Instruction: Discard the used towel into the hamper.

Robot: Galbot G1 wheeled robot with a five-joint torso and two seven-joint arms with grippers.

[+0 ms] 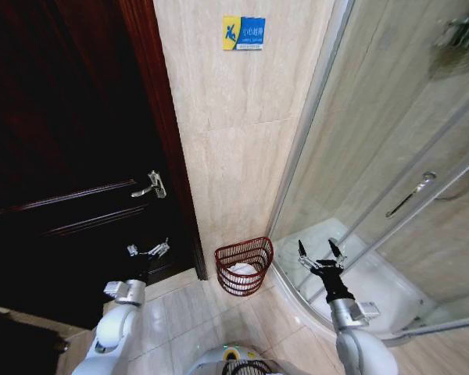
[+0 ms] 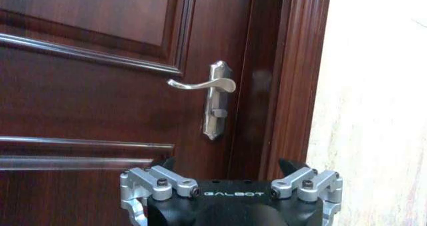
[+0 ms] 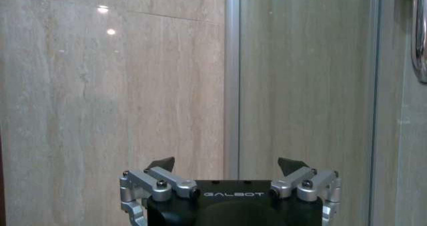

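The hamper (image 1: pixel 243 266), a small dark reddish-brown open-weave basket, stands on the floor against the beige wall, between the door frame and the shower enclosure. A white towel (image 1: pixel 241 273) lies inside it. My left gripper (image 1: pixel 148 250) hangs open and empty to the hamper's left, in front of the dark door. In the left wrist view the left gripper (image 2: pixel 228 166) faces the door handle (image 2: pixel 212 85). My right gripper (image 1: pixel 322 254) is open and empty to the hamper's right, over the shower's curved edge. In the right wrist view the right gripper (image 3: pixel 227 163) points at the wall and the glass.
A dark wooden door (image 1: pixel 70 156) with a silver lever handle (image 1: pixel 151 186) takes up the left side. A glass shower enclosure (image 1: pixel 391 172) with a white tray (image 1: pixel 375 285) stands at the right. A blue and yellow caution sign (image 1: pixel 243 33) hangs on the wall above the hamper.
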